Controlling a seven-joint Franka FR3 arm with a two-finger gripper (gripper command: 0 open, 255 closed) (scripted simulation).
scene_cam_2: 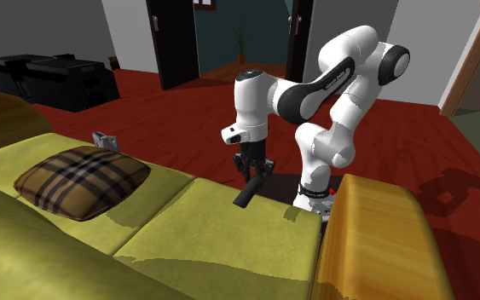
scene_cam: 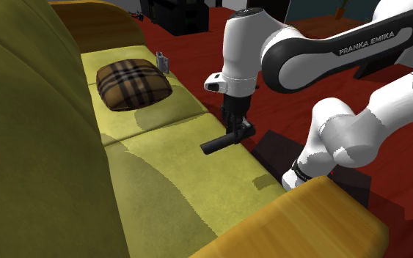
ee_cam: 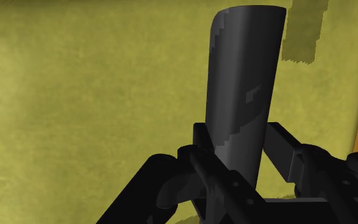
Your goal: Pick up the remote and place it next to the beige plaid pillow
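Gripper (scene_cam: 239,133) clamped on one end of dark remote (scene_cam: 219,142), over sofa seat (scene_cam: 169,170); plaid pillow (scene_cam: 133,83) well apart, toward shoulder view's upper left.

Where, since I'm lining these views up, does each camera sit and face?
Shoulder view: beside the arm, looking down along the sofa toward the plaid pillow; arm and gripper show.
Second exterior view: over the sofa's back, facing the arm across the seat; whole arm shows.
Wrist view: on the hand, looking down at the seat; fingers clasp the remote.
Shared: both exterior views show pillow, gripper, remote.
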